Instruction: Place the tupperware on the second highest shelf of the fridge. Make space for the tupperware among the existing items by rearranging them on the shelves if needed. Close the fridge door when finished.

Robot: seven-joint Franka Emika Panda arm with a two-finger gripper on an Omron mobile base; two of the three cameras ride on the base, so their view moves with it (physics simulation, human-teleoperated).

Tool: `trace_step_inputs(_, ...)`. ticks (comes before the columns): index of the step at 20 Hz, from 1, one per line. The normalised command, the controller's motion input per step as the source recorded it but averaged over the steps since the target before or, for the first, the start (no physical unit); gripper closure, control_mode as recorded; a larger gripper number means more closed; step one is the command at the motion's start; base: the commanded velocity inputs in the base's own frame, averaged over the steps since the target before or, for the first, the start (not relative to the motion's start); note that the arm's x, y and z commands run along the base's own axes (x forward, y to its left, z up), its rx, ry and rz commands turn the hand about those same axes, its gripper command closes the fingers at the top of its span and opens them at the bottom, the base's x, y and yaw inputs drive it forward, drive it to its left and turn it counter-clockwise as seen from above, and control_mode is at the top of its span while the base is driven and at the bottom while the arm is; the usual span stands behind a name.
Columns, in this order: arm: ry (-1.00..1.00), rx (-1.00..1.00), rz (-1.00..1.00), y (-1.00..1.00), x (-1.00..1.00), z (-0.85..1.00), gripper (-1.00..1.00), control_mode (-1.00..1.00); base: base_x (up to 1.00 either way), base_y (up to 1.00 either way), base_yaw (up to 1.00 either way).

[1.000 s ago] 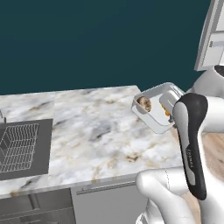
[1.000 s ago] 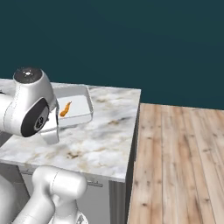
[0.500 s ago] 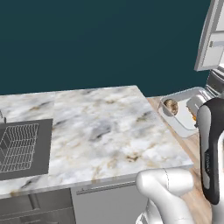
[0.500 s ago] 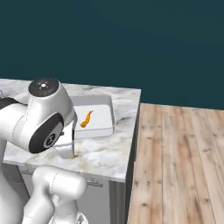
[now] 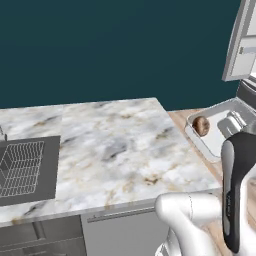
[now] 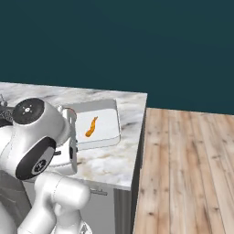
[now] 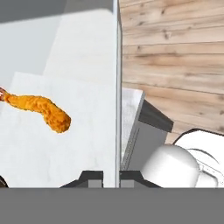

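My gripper [image 7: 111, 177] is shut on the right-hand wall of the white tupperware [image 7: 52, 144] and holds it in the air. An orange fried bit [image 7: 41, 110] lies inside it. In the left base view the tupperware [image 5: 217, 142] hangs just past the counter's right end, over the floor, with a brown lump [image 5: 201, 126] in it. In the right base view the tupperware [image 6: 101, 122] shows beside the gripper [image 6: 72, 119]. An edge of the fridge's open door [image 5: 241, 45] stands at the upper right. The second highest shelf and the existing items are out of view.
The marble counter [image 5: 110, 145] stretches left, with a sink and wire rack [image 5: 25, 167] at its left end. Wooden floor [image 6: 187, 169] lies to the right of the counter. A dark teal wall [image 6: 137, 41] is behind.
The arm has swung right and carried the tupperware from above the counter's right part to beyond its right edge. The gripper has stayed shut on it.
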Motion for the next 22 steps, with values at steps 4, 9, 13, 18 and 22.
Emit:
trace_step_inputs(4,-0.13,-0.21,0.00,0.90,0.00,0.00,1.00,-1.00,0.00,0.00,0.00)
trace_step_inputs(9,0.00,-0.02,-0.03,0.24,0.04,0.00,1.00,-1.00,0.00,0.00,0.00)
trace_step_inputs(13,0.00,0.00,-0.06,0.11,0.01,0.00,1.00,-1.00,0.00,0.00,0.00)
trace_step_inputs(18,0.00,0.00,-0.04,-0.05,-0.05,0.00,1.00,1.00,-0.23,-0.48,-0.11)
trace_step_inputs(22,0.00,0.00,0.00,0.00,0.00,0.00,1.00,1.00,-0.29,-1.00,-0.18)
